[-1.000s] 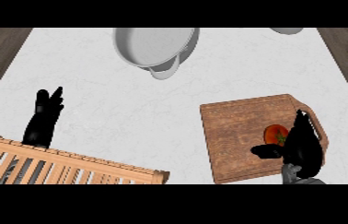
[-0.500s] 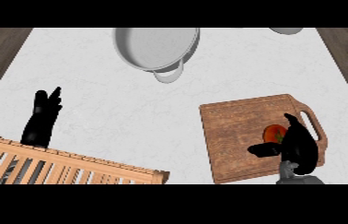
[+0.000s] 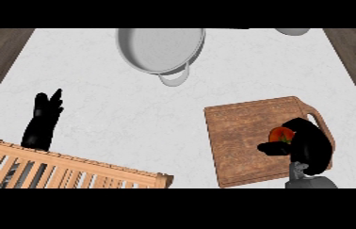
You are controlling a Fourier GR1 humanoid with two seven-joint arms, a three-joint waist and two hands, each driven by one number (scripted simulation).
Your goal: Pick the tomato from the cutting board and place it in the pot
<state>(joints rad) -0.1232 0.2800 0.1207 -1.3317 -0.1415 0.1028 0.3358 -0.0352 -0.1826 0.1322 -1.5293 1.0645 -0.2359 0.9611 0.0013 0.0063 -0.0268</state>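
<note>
Right hand on the tomato, over the cutting board.

The right hand (image 3: 309,145) curled round the tomato (image 3: 280,134) on the cutting board (image 3: 243,138); the left hand (image 3: 43,122) rested with fingers straight above a wooden rack (image 3: 76,171). The pot (image 3: 160,49) sat well apart at the table's (image 3: 139,115) far edge.

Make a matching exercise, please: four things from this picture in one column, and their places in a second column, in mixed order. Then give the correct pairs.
Things:
1. pot
2. tomato
3. left hand
4. wooden rack

Places:
A. on the cutting board, under the right hand
B. lower left corner of the counter
C. top centre of the counter
D. left side, open, fingers up, just above the rack

Pairs: 1-C, 2-A, 3-D, 4-B
</note>
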